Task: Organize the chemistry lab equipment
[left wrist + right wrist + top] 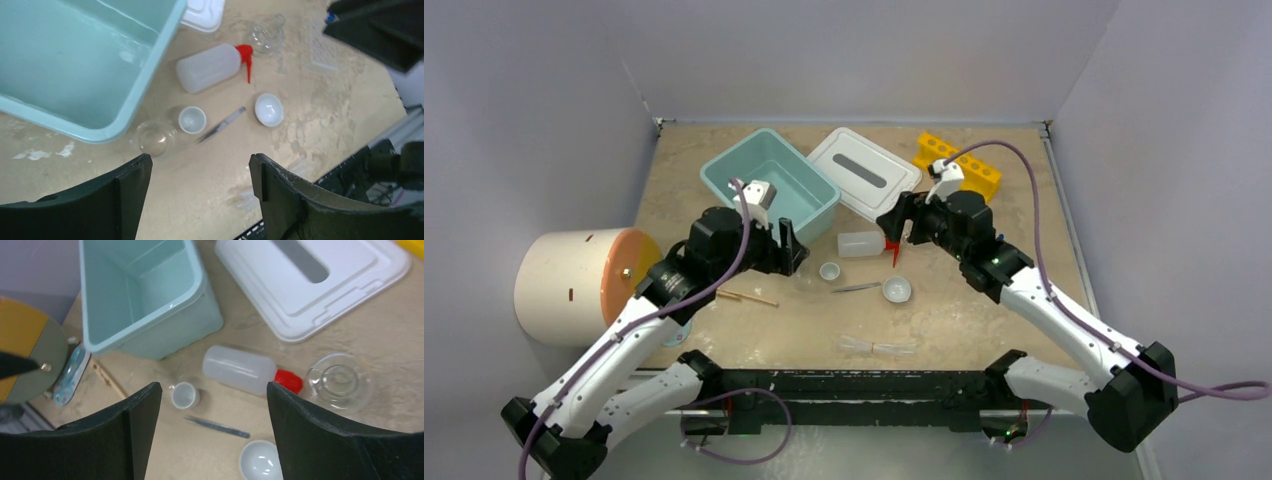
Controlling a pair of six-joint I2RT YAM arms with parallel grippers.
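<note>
A teal tub [779,165] is standing open and upright at the far left-centre of a beige, scuffed table [964,320]. A white lid [864,172] with a grey recess along its middle is lying flat just to the right of the tub, set at an angle. A big cream cylinder [574,285] is lying on its side at the table's left edge, its orange face [624,270] turning toward the table. Plain pale grey walls [854,50] are enclosing the far and side edges.
</note>
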